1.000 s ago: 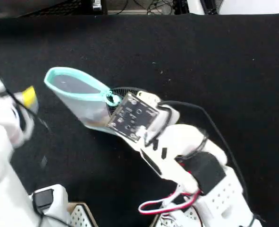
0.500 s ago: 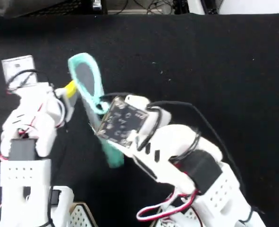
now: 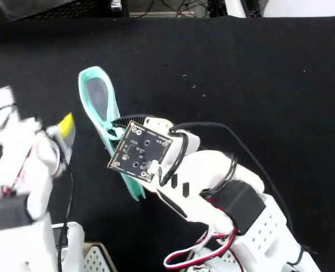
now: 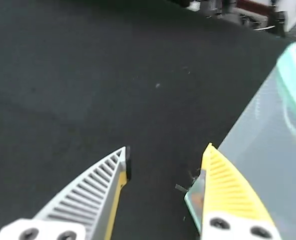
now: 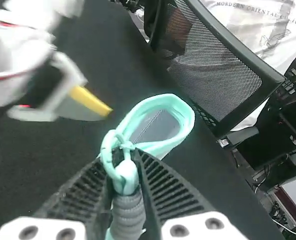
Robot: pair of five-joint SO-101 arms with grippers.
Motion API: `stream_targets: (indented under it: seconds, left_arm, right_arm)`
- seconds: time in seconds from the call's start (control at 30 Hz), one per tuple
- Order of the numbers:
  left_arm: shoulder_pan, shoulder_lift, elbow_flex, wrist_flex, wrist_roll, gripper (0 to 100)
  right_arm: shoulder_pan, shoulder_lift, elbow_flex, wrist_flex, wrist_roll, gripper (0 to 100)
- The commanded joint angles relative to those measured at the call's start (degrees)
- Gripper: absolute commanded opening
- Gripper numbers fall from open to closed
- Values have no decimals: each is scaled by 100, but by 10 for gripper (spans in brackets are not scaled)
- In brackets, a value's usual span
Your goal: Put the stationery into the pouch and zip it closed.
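Pouch (image 5: pixel 158 122): mint-rimmed, mouth gaping just beyond the right gripper (image 5: pixel 123 170), which is clenched on its zip end. Left gripper (image 4: pixel 167 148): released, empty, pouch wall just beside 1 finger. Status: contents hidden; zipping judged outstanding, loading possibly too.

The translucent grey soft pouch with mint-green trim (image 3: pixel 97 96) (image 5: pixel 157 124) is pinched at its zip end between my right jaws. It is turned on edge, its mouth gaping in an oval loop just beyond those jaws.
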Motion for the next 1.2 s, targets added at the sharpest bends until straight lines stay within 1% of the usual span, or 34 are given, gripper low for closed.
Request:
stream_targets:
  seconds: [0.0,0.13,0.23,0.3,0.37,0.6,0.7,0.83,0.93,1.07,1.17]
  left_arm:
    - [303,-1055,-295,800,-308,250]
    - [1349,-2145,-251,1178,-360,251]
    - [2035,-2760,-224,1231,-352,258]
    - [2334,-2998,-110,1187,-387,295]
    - [2519,-2954,40,1169,-396,314]
    - [2607,-2470,822,-167,-396,314]
    - [2563,-2215,1007,-607,-404,314]
    - [2545,-2110,1086,-686,-527,313]
    - [2237,-2110,1147,-695,-554,313]
    - [1815,-2110,1103,-730,-527,314]
    - [1842,-2110,884,-730,-510,314]
  right_arm:
    - [-88,242,-382,-202,26,12]
    - [-88,576,-488,-202,9,12]
    - [-88,611,-567,-193,9,12]
    - [-88,602,-567,-167,18,12]
    - [-88,602,-567,-149,18,12]
    - [-88,602,-567,-141,18,12]
    - [-88,602,-567,-18,35,12]
    - [167,593,-567,88,35,12]
    - [343,593,-567,97,35,12]
    - [343,593,-567,105,35,12]
    - [343,593,-567,105,35,12]
